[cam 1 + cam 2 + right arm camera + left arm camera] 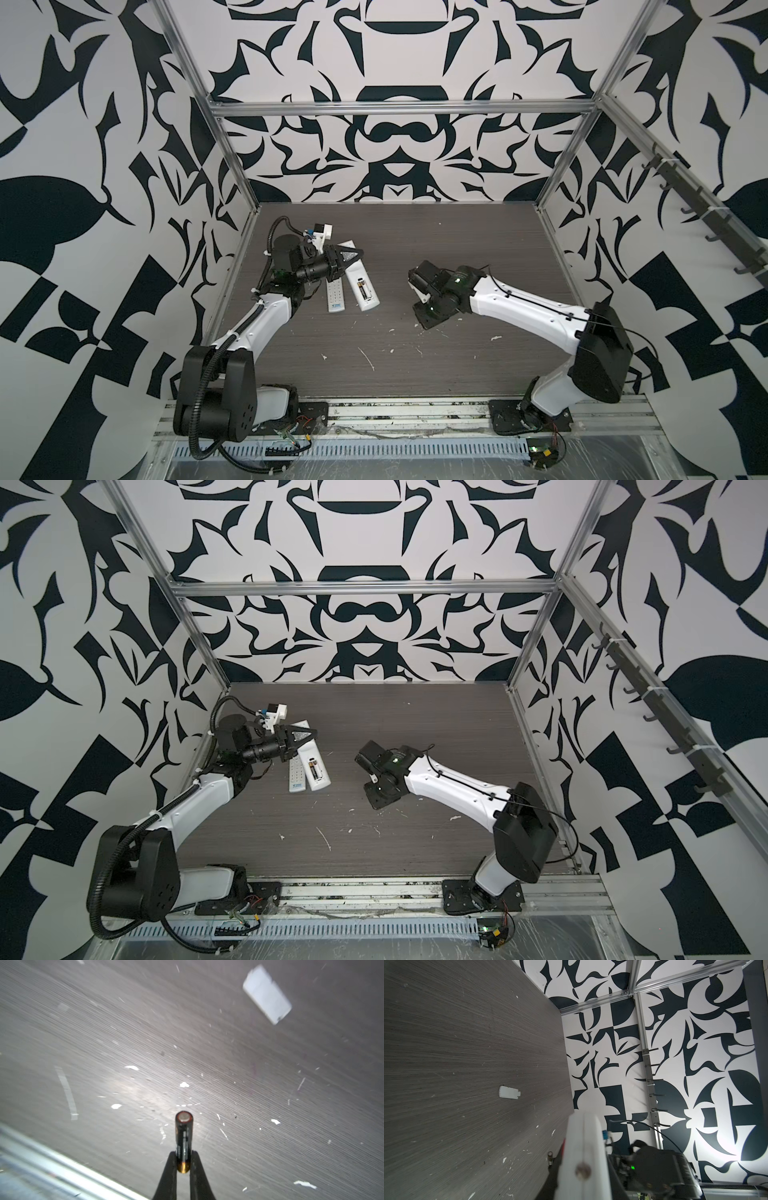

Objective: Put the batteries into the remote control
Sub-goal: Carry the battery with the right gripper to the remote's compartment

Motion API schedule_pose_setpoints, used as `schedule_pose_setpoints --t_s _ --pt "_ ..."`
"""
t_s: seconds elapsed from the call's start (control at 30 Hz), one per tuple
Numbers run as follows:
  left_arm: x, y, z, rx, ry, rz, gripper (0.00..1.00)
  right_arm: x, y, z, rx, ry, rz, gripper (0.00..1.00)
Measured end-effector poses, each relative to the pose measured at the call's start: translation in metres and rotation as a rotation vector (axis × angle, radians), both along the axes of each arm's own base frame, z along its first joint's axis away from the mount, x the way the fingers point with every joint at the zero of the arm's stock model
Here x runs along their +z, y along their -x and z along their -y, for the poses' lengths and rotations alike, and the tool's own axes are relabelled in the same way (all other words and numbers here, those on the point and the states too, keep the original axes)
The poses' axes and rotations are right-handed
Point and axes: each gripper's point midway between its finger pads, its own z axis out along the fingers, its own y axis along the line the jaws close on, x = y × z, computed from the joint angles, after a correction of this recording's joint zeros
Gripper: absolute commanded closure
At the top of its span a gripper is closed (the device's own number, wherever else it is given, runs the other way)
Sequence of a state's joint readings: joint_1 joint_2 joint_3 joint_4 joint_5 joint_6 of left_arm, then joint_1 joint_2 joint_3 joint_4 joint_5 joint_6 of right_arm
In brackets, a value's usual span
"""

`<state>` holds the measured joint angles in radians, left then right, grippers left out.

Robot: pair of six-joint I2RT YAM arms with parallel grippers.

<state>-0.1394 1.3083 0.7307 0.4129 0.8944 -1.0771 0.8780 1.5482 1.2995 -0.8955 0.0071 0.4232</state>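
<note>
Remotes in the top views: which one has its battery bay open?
The right-hand remote in a top view, one battery showing in its back; its neighbour lies buttons-up.

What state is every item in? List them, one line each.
White remote control held back-up in the left gripper: battery bay uncovered, one battery seen inside.
Dark, gold-banded cylindrical battery in that bay: seated, lying flat.
Second dark, gold-banded battery: clamped in the right gripper.
White buttoned remote control: face up on the dark wood-grain table.
Small white plastic battery cover: off, loose on the table.
Left gripper: shut on the open-bay remote, by its far end.
</note>
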Motion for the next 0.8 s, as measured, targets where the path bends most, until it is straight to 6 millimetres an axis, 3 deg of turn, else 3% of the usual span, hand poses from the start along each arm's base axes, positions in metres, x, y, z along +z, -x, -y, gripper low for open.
schedule_pose_setpoints --t_s 0.2,0.4,0.6,0.8 --pt "-0.017 -0.012 -0.003 0.036 -0.041 -0.006 1.00 0.068 0.003 -0.019 0.002 -0.105 0.010 1.00" --pt "-0.035 -0.019 -0.003 0.038 -0.065 -0.028 1.00 0.113 -0.005 -0.056 0.033 -0.202 0.006 1.00" --pt "-0.038 -0.019 -0.002 0.033 -0.086 -0.003 1.00 0.105 -0.007 -0.096 0.081 -0.233 -0.082 1.00" --pt "-0.047 -0.016 0.001 0.030 -0.126 -0.003 1.00 0.076 0.000 -0.109 0.102 -0.207 -0.203 1.00"
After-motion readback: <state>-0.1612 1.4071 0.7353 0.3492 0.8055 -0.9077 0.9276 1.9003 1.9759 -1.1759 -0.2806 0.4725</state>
